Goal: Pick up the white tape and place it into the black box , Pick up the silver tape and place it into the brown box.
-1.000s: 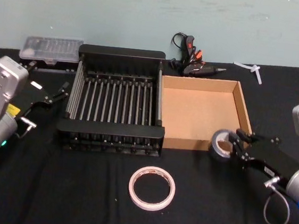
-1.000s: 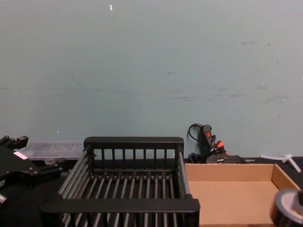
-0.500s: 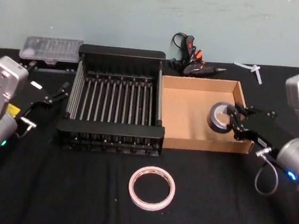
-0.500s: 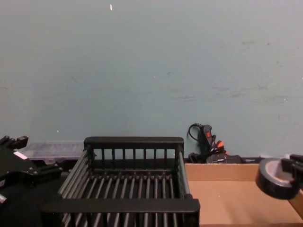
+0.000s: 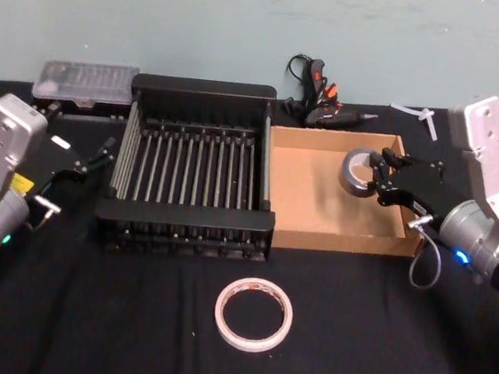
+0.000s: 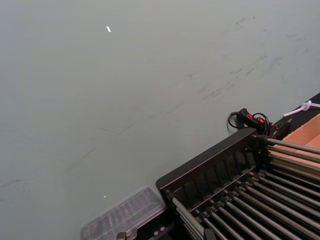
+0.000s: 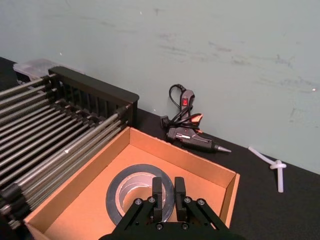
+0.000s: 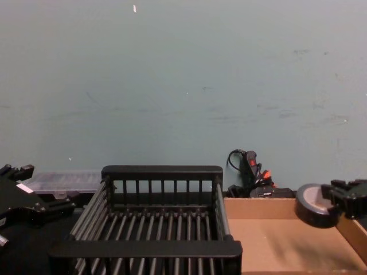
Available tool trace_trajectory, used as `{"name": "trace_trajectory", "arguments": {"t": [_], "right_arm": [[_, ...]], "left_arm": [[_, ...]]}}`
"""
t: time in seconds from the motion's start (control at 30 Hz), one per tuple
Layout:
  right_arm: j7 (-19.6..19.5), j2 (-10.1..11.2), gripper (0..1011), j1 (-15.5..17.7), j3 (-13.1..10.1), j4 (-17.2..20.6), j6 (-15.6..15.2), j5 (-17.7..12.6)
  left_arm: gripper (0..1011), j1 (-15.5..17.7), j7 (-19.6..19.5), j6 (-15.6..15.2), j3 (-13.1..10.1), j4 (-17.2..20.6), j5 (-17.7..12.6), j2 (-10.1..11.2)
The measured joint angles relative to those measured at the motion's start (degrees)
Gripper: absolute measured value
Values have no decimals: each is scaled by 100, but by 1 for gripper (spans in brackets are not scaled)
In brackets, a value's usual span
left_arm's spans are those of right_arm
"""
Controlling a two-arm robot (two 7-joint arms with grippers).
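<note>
Worktop [image 5: 127, 335]: black cloth, all items on it, teal wall behind.

Black box [image 5: 204, 88]: left of centre, slatted bottom bare. Its right rim runs just beside the brown box.

Brown box [image 5: 315, 239]: right of the crate, low cardboard walls, floor bare apart from shadow under the held roll.

Left arm: parked at the worktop's left edge, beside the crate. Left end effector [image 5: 109, 148] points toward the crate's left wall, fingers set wide apart, nothing between them.

Right arm: reaches in from the right over the brown box. Right end effector [image 5: 377, 175] is clamped on the silver tape [image 5: 356, 171], fingers pinching the roll's wall, one inside the core. Roll is held tilted, above the tray's right rear portion, clear of the floor; the chest view shows it lifted above the cardboard wall.

White tape [image 5: 253, 313]: lies flat on the cloth in front of both boxes, well apart from either end effector.

Clear plastic case [image 5: 86, 81]: behind the crate's left corner. Glue gun [image 5: 322, 105]: against the wall behind the brown box. White plastic piece [image 5: 422, 118]: far right rear.
</note>
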State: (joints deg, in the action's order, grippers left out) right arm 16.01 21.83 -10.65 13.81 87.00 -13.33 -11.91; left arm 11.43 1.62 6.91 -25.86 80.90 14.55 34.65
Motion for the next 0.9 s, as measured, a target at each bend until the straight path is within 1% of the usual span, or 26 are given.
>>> {"name": "trace_trajectory", "arguments": {"t": [0.2, 0.27, 0.3, 0.47, 0.7, 0.9], "right_arm": [[27, -142, 147, -271, 94, -412, 16, 113], [29, -223, 147, -400, 138, -630, 19, 173], [29, -223, 147, -400, 138, -630, 19, 173], [31, -356, 147, -584, 204, -973, 24, 285], [32, -468, 147, -681, 226, -1212, 16, 365], [16, -495, 147, -689, 233, -1240, 2, 405]], "left_arm": [[1001, 0, 0, 0, 0, 0, 0, 0], [1001, 0, 0, 0, 0, 0, 0, 0], [1001, 0, 0, 0, 0, 0, 0, 0], [1001, 0, 0, 0, 0, 0, 0, 0], [1001, 0, 0, 0, 0, 0, 0, 0], [1001, 0, 0, 0, 0, 0, 0, 0]]}}
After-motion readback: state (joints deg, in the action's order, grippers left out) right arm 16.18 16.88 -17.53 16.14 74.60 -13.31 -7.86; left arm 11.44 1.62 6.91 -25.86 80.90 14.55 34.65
